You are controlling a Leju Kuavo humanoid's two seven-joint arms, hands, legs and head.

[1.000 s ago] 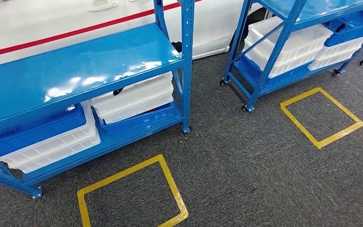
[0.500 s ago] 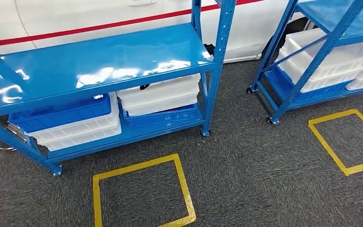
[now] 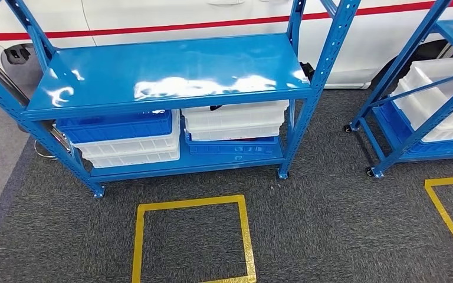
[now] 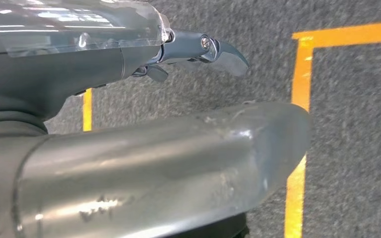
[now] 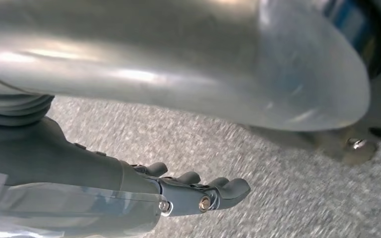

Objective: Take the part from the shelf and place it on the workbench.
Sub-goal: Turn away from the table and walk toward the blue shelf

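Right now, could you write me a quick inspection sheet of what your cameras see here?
Surface: grey carpet with a yellow taped square.
Job's things: blue shelf, top bare and shiny; part not identifiable.
Clutter: white bins and blue bins stacked on the lower level.
Hands: left hand and right hand hang over carpet, holding nothing.
Cables: nothing seen.
Surroundings: second shelf on castors; white panel with a red stripe behind.

Grey carpet marked with yellow tape squares — a white car beyond, red-striped.
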